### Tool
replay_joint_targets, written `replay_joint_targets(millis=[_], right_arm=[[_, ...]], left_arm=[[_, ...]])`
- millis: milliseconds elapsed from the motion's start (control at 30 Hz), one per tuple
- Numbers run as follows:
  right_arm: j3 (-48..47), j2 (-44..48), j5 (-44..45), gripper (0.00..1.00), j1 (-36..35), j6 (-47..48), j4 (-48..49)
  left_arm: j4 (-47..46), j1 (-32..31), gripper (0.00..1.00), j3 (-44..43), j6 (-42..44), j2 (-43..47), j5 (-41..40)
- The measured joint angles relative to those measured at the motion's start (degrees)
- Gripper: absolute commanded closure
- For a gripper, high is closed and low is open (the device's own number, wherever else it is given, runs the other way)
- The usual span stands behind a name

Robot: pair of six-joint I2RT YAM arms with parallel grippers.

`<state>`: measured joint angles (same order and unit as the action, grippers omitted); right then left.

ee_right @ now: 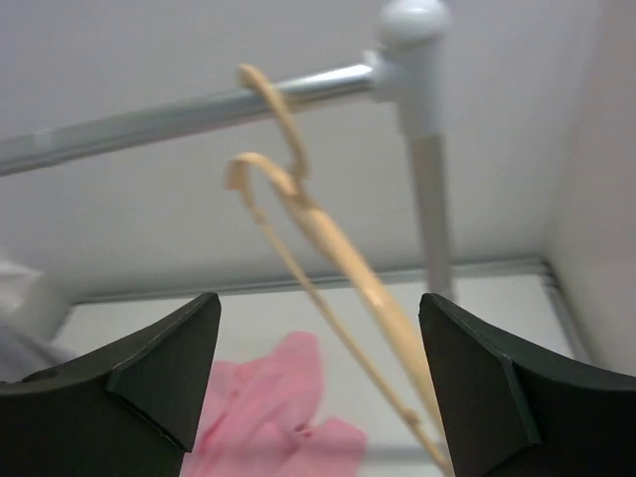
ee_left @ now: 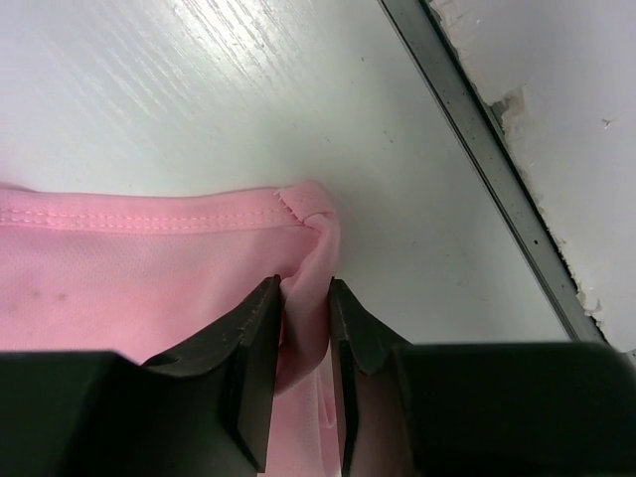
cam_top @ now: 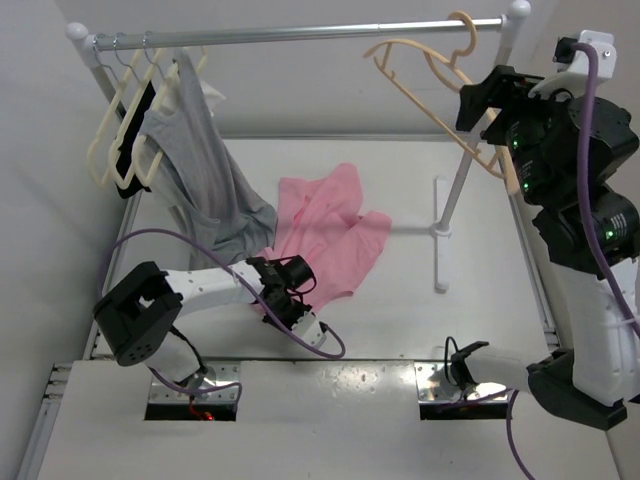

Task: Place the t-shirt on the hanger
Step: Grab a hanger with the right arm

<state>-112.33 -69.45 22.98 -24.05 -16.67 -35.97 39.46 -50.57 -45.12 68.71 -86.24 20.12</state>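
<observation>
From above, we see a white table [cam_top: 420,320] beneath a rail [cam_top: 300,32]. The pink t-shirt [cam_top: 330,230] lies crumpled mid-table, and the hanger [cam_top: 431,111] hooks on the rail at right. In our left wrist view, the left gripper [ee_left: 303,288] pinches a t-shirt hem fold. In our right wrist view, the right gripper [ee_right: 318,303] is spread wide and empty, facing the hanger.

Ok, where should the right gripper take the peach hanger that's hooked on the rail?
Probably the thick shoulder arm just below the hook. The hanger hangs tilted from the rail, and that arm slants down between the open jaws of the right gripper. So come straight in from the front, on the table side, and close across it. The thin lower bar looks likelier to slip.
</observation>
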Motion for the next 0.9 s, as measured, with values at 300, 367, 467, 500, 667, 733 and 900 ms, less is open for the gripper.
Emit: replay_joint_targets(millis=[300,367,467,500,667,733,900], right_arm=[[0.35,-3.48,13.16,0.14,0.04,5.03,-7.45],[0.39,-5.70,12.48,0.18,0.04,5.66,-8.87],[1.40,-8.28,11.63,0.35,0.04,6.40,-9.81],[2.27,-8.72,11.56,0.43,0.04,6.78,-9.97],[7.39,-8.61,11.43,0.94,0.33,7.98,-8.87],[9.51,-7.65,10.78,0.98,0.48,8.74,-6.93],[12.72,-4.26,8.41,1.00,0.61,9.62,-4.39]], left_arm=[[-0.70,0.00,0.69,0.02,-0.02,0.24,0.00],[-0.85,0.00,0.69,0.09,-0.07,0.24,0.00],[-1.01,0.00,0.69,0.42,-0.31,0.48,0.00],[-1.01,0.00,0.69,0.42,-0.42,0.55,0.00],[-1.46,0.00,0.69,0.83,-0.90,1.29,0.00],[-1.51,0.00,0.69,0.83,-1.09,1.36,0.00],[-1.57,0.00,0.69,0.83,-1.42,1.36,0.00]])
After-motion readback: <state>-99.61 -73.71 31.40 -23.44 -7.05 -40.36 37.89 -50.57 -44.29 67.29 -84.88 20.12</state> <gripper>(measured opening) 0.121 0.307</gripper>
